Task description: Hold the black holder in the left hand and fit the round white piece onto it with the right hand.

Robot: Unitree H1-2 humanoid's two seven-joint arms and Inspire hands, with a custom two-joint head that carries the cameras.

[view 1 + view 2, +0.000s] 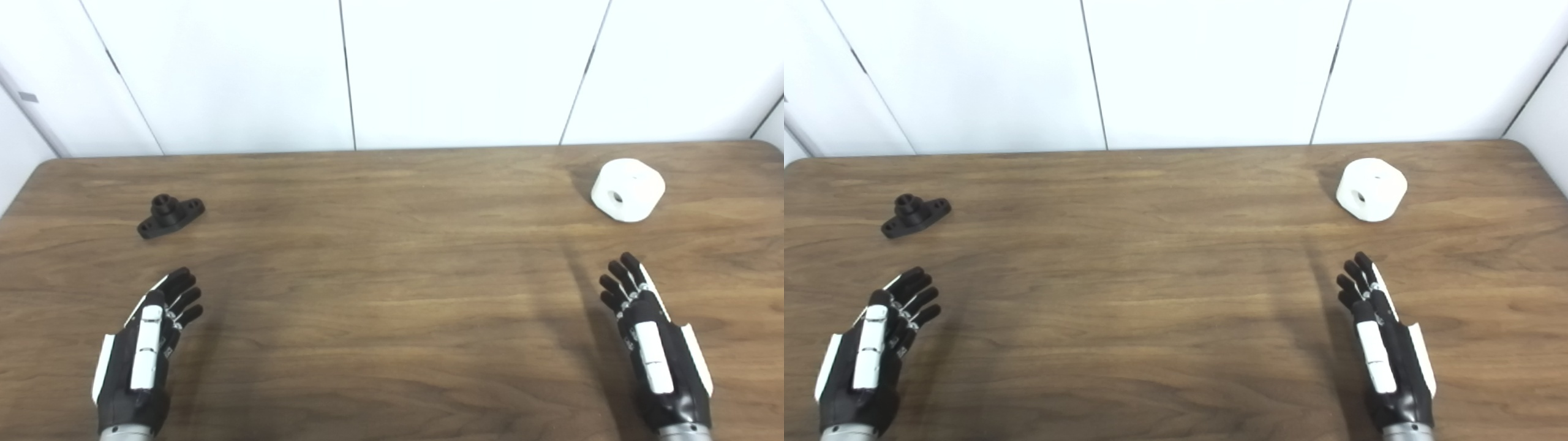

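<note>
The black holder (170, 215) lies on the wooden table (392, 275) at the far left, a short post on a flat base with holes at both ends. The round white piece (628, 189) lies at the far right, its centre hole facing the front left. My left hand (150, 349) is open and empty near the front left, a little in front of the holder. My right hand (652, 343) is open and empty near the front right, in front of the white piece. Neither hand touches a part.
A white panelled wall (392, 67) stands right behind the table's far edge. The table's rounded far corners show at left and right.
</note>
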